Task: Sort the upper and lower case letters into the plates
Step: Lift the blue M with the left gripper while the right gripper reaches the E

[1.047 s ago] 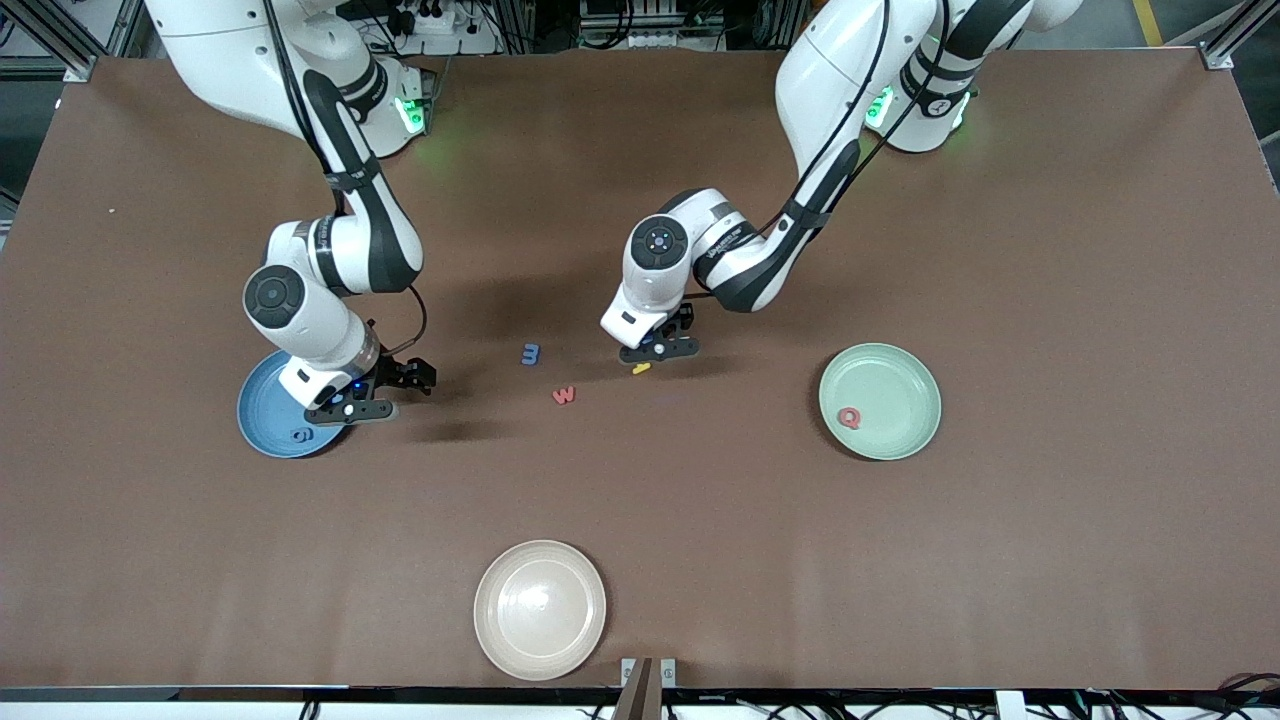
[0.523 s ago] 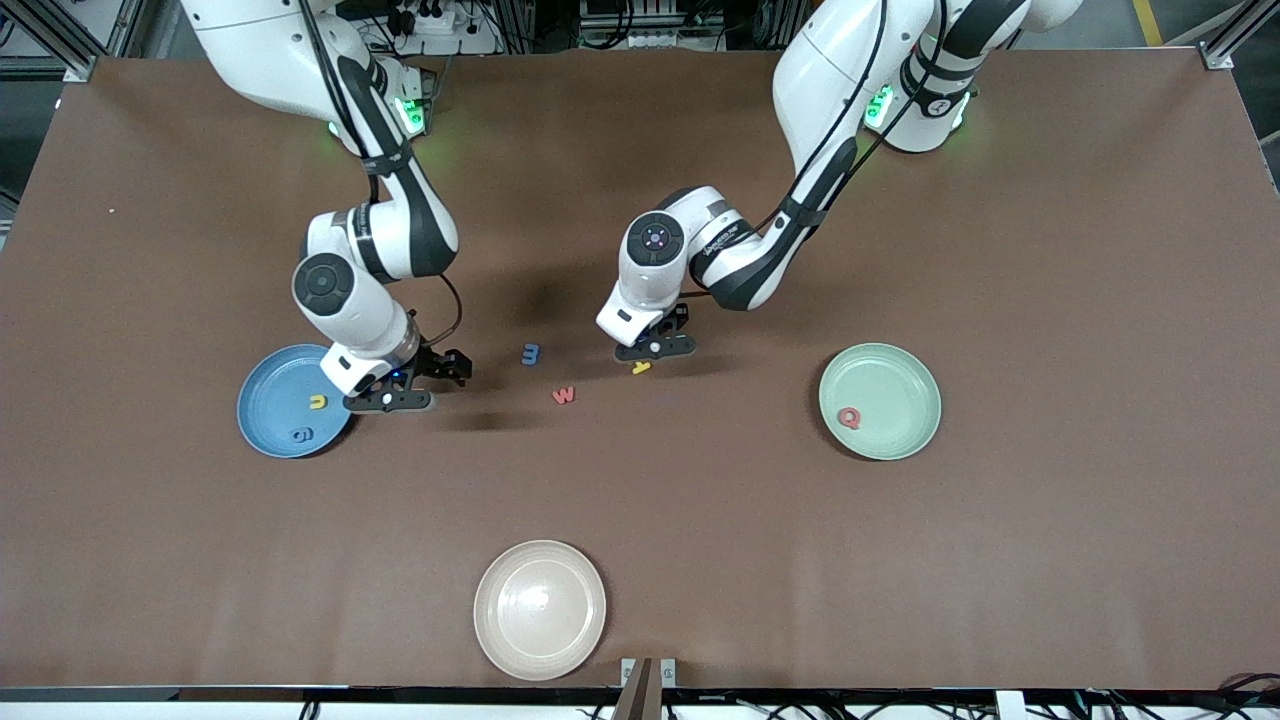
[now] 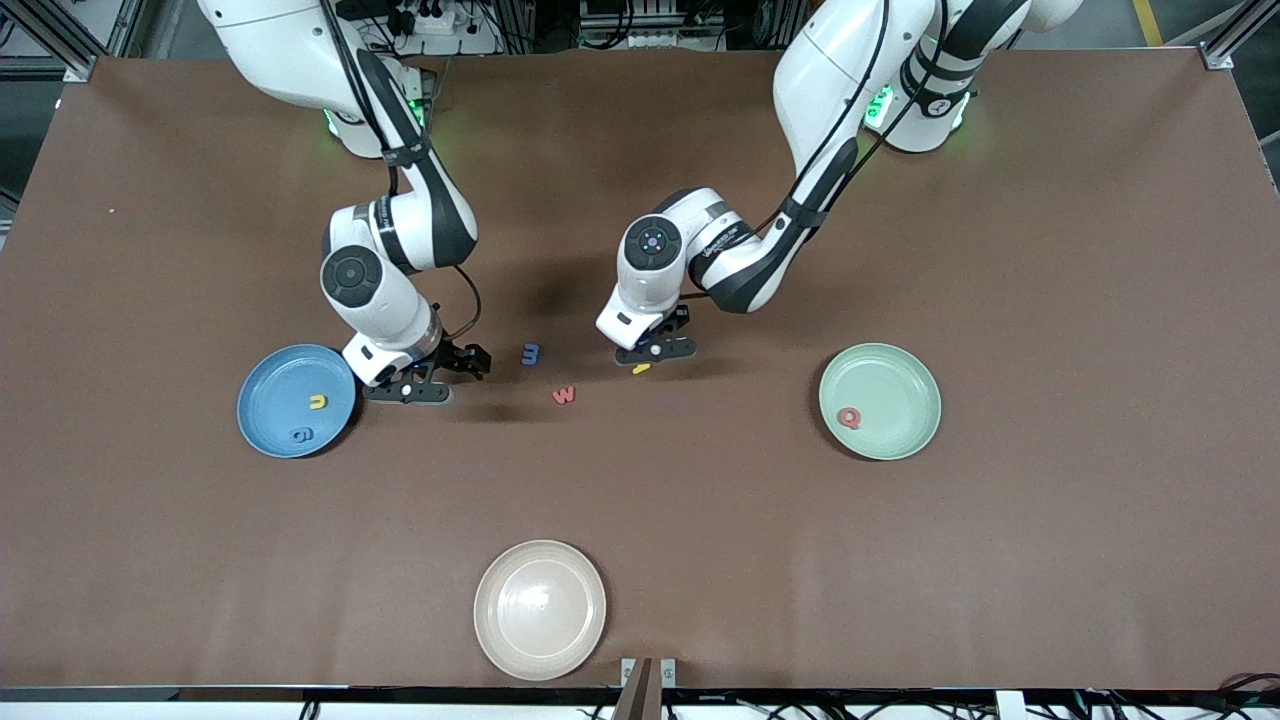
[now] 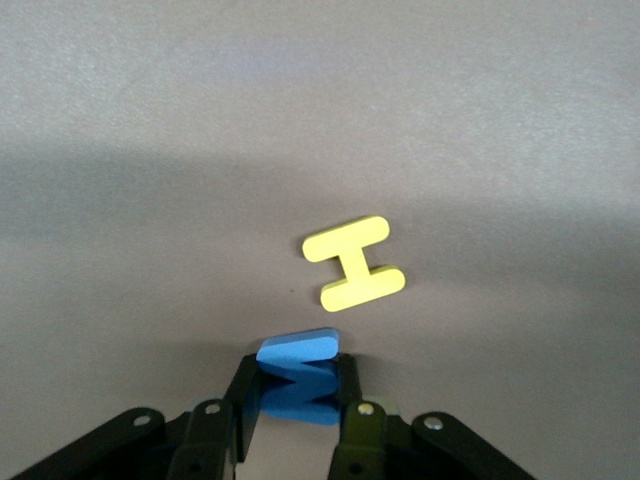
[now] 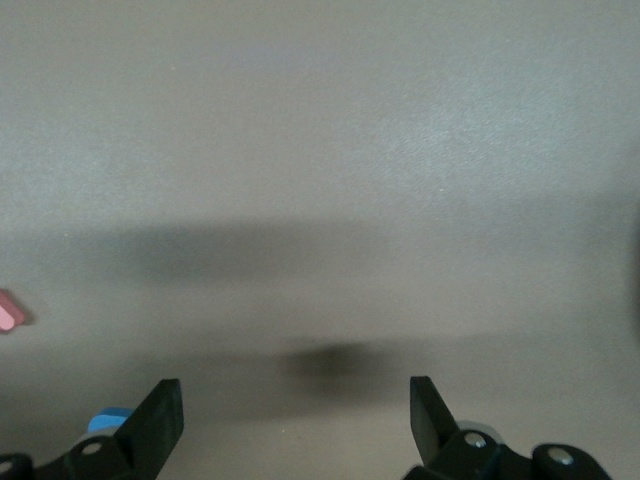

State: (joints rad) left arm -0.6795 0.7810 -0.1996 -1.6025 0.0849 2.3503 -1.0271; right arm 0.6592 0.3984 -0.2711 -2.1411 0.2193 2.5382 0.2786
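Right gripper point(image 3: 425, 385) left blue plate point(image 3: 270, 425), fingers spread; left fingers point(image 4: 348, 385) clamp blue M point(image 4: 298, 370)

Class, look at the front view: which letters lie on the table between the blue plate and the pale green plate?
In the front view, blue plate to pale green plate: blue m, red w, yellow H.

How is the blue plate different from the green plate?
The blue plate lies toward the right arm's end of the table; the pale green plate lies toward the left arm's end. The blue plate holds two letters, a yellow u and a blue g; the green plate holds one, a red Q. Both are round, shallow and look the same size.
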